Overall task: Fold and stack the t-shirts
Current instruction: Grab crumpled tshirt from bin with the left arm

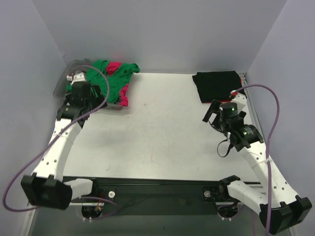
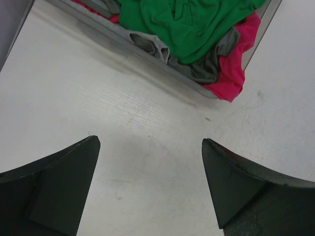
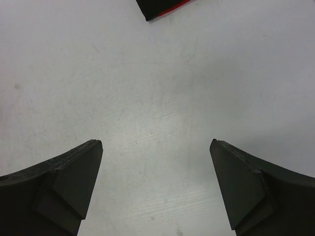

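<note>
Laundry parked in the two far corners

Finds the right gripper (image 3: 155, 142) nearest, well above the table (image 1: 157, 132), jaws apart and gripping nothing, just on the near side of the black t-shirt (image 1: 216, 84). Catches only a corner of that shirt at the top of the right wrist view (with a red sliver (image 3: 172, 7) beneath it, too small to identify). Reads as a finished piece: lies flat and squared at the far right, a spot that suits the base of a stack and leaves the middle for folding.

Finds the left gripper (image 2: 150, 141) likewise spread wide and empty, aimed at the clear bin (image 2: 98, 24) in the far left corner. Keeps the unfolded work there: green t-shirt (image 2: 187, 24) crumpled on top, grey t-shirt (image 2: 209, 69) and magenta t-shirt (image 2: 236, 69) tangled beneath, spilling over the bin's edge toward the table. Points, as a judgement, to a pick from that heap, green first since it lies uppermost.

Offers a matte white tabletop, faintly scuffed, boxed in by plain pale walls (image 1: 157, 34) behind and on both sides.
</note>
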Robot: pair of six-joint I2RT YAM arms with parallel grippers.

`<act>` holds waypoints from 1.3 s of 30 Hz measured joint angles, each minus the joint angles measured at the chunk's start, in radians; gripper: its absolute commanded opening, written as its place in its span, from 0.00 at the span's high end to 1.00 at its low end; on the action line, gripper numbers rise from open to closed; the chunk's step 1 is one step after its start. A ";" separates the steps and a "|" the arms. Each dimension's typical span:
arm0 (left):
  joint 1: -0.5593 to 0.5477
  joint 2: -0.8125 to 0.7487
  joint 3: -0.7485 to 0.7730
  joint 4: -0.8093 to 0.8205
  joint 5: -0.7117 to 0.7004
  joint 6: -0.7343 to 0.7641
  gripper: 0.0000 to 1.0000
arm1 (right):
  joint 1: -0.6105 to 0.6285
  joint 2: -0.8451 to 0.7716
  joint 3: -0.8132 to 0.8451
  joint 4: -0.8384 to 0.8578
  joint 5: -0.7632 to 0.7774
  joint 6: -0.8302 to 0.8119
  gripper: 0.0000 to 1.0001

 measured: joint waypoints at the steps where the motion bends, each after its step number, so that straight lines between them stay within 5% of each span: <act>1: 0.015 0.063 0.048 0.004 0.021 0.010 0.03 | -0.034 0.000 0.000 0.006 -0.031 0.007 0.00; 8: 0.107 0.412 0.355 0.030 0.099 0.049 0.04 | -0.160 0.016 0.001 0.055 -0.171 0.030 0.00; 21: 0.110 1.010 0.955 -0.076 0.080 0.158 0.09 | -0.245 0.178 0.071 0.108 -0.296 0.018 0.00; 32: 0.124 1.196 0.996 -0.166 0.060 0.180 0.10 | -0.276 0.234 0.104 0.115 -0.351 0.010 0.01; 39: 0.126 1.247 1.009 -0.183 0.064 0.183 0.27 | -0.276 0.243 0.105 0.117 -0.360 0.010 0.01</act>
